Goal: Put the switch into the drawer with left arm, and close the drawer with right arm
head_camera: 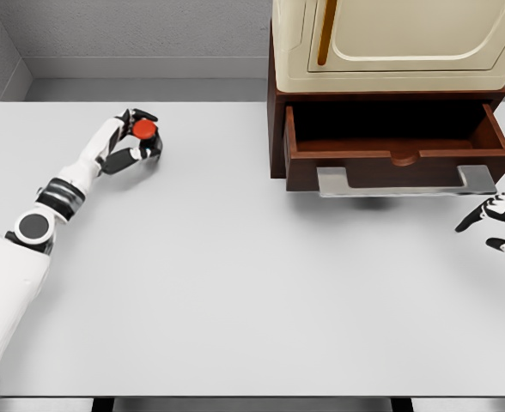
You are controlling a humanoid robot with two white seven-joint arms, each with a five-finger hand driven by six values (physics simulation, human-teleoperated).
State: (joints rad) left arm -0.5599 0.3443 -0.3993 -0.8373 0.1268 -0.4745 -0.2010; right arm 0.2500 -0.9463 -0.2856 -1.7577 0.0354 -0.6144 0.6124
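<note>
left arm stretched toward 10 o'clock, left hand (136, 137) fingers curled around red round switch (144, 130), right hand (501, 225) spread, empty, at 3 o'clock below pulled-out brown drawer (398, 163)

Bare table (235, 283) lies between left hand (135, 142) and open drawer (390, 129).

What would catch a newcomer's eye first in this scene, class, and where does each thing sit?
The red switch stands out most, gripped in the left hand at the upper left of the grey table. Next comes the dark wooden drawer, pulled open at the upper right beneath a cream cabinet, with a silver handle across its front. The right hand hovers open at the right edge, just below that handle.
</note>
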